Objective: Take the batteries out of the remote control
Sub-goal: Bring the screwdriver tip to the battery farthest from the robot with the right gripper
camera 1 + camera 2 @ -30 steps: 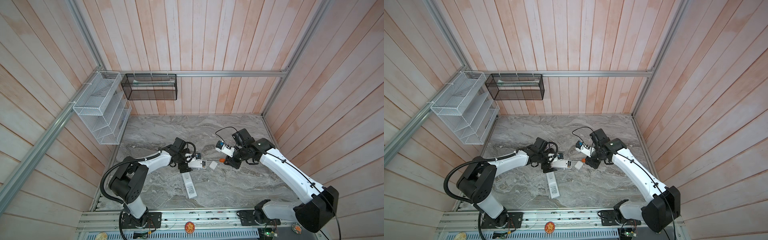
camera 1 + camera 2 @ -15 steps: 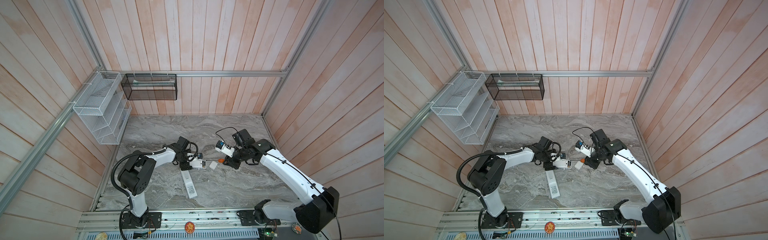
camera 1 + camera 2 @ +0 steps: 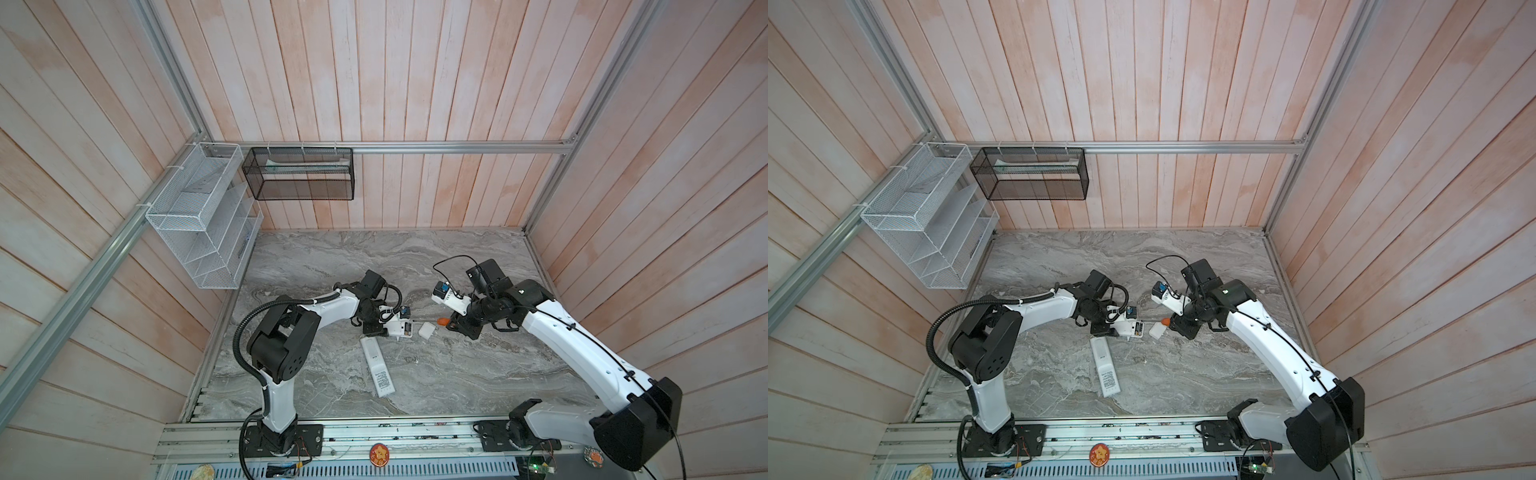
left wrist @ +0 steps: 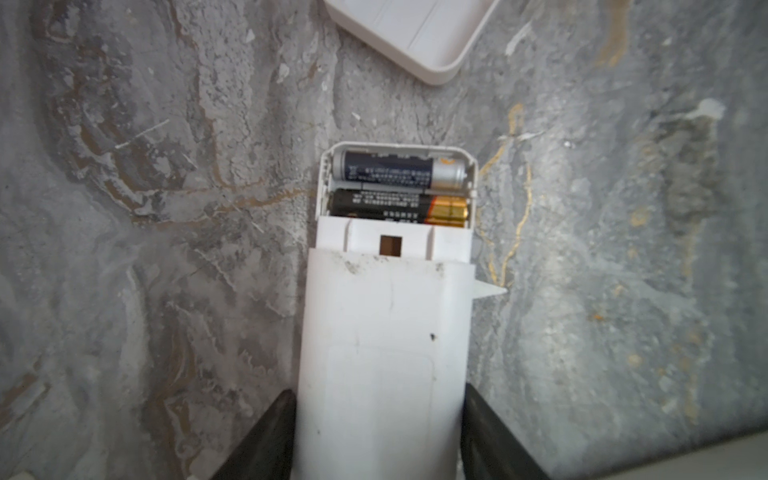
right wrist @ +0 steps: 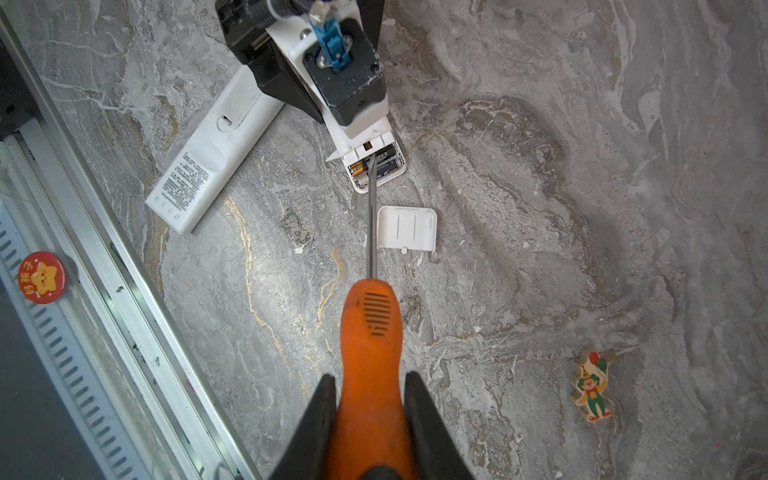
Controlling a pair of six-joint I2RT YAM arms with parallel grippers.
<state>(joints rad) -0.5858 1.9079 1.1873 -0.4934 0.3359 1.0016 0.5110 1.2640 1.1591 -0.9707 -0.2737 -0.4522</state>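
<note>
— Batteries: where do we log them?
— Both seated side by side in the open bay at the end of the remote control. The cover plate lies just off that end, and a second remote lies beside it.
— Step in hand?
— Prying, we judge. Left gripper has its fingers against the remote's two sides, bracing it. The right gripper is clamped on the screwdriver, blade over the bay; contact we cannot tell.
— Next?
— Tip under one cell's end, then lever up gently.
— Against a second ago?
— Left fingers have narrowed onto the remote and the left elbow has swung nearer it. Right arm unchanged.
</note>
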